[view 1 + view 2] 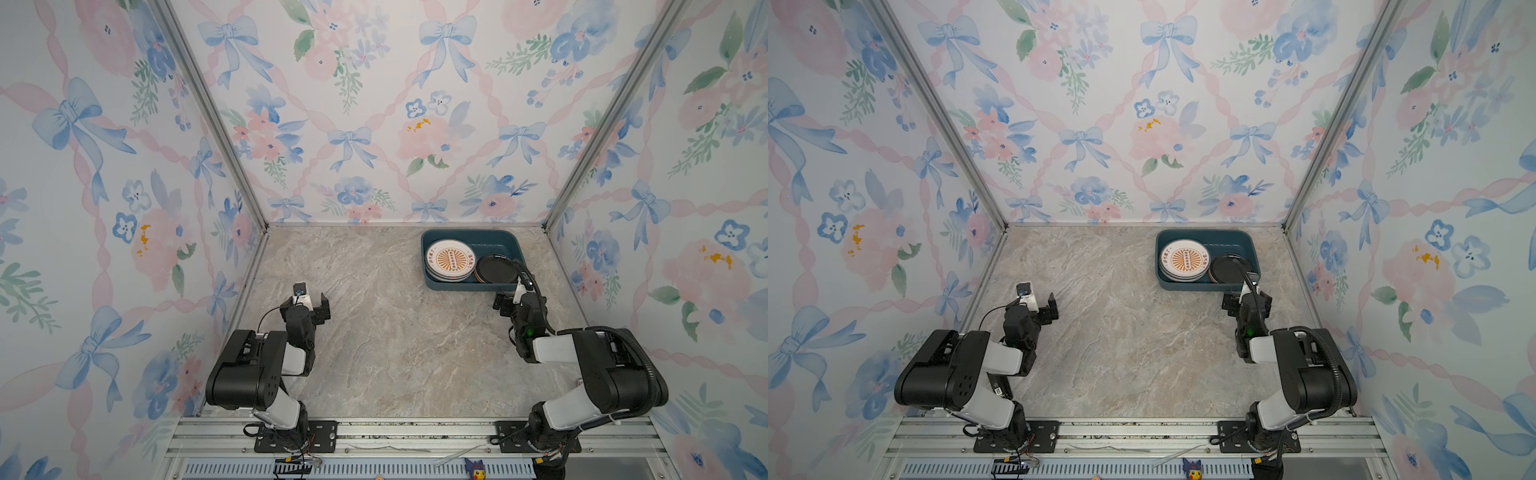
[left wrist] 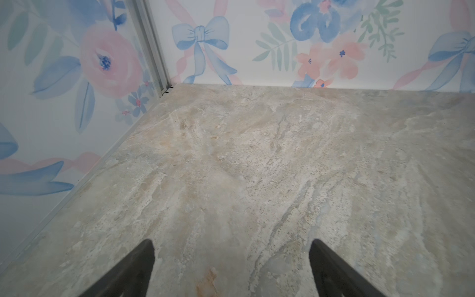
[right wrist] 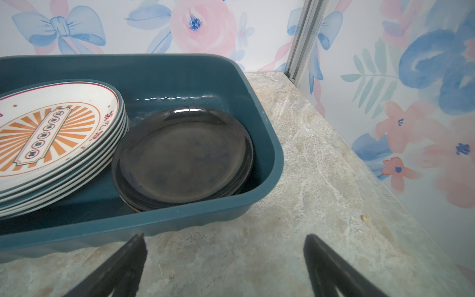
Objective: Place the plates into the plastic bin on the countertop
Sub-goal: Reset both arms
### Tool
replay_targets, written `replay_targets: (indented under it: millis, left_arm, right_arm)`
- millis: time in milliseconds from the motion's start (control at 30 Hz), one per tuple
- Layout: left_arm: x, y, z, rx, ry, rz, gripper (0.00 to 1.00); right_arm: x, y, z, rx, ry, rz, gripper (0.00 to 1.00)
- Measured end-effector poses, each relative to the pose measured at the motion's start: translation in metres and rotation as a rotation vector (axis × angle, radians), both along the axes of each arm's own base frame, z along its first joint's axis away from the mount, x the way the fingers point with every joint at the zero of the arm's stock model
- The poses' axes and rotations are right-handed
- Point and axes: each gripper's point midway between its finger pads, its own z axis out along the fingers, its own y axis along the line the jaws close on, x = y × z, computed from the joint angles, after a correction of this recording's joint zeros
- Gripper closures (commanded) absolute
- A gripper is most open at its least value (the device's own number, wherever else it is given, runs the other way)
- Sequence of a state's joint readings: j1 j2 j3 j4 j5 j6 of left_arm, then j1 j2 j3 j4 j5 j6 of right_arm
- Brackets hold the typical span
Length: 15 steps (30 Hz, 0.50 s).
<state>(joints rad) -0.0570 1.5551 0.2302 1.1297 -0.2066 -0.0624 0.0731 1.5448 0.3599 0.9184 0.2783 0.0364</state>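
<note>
Confirming sunburst plates (image 3: 51, 131), Chinese lettering on banner and rim, stacked beside black plates (image 3: 182, 154) inside plastic bin (image 3: 267, 144) far right on countertop (image 2: 257, 167), with left gripper (image 2: 231, 246) and right gripper (image 3: 223, 241) spread wide, empty.

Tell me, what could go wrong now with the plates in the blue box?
Maybe two things. The right gripper hangs open close to the plastic bin's near wall; if the arm swings carelessly, it might bump the bin. And the tall sunburst plate stack looks tilted, its edge overlapping the black plates, so a jolt could make it slide.
</note>
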Motion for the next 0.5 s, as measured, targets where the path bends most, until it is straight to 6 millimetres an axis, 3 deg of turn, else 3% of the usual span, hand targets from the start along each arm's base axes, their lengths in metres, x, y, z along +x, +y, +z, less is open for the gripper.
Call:
replay_targets:
  millis: [500]
  left_arm:
    - [0.0039, -0.0050, 0.0062, 0.010, -0.020, -0.030, 0.02]
  right_arm:
    - [0.0000, 0.0003, 0.0000, 0.000, 0.000, 0.001, 0.04]
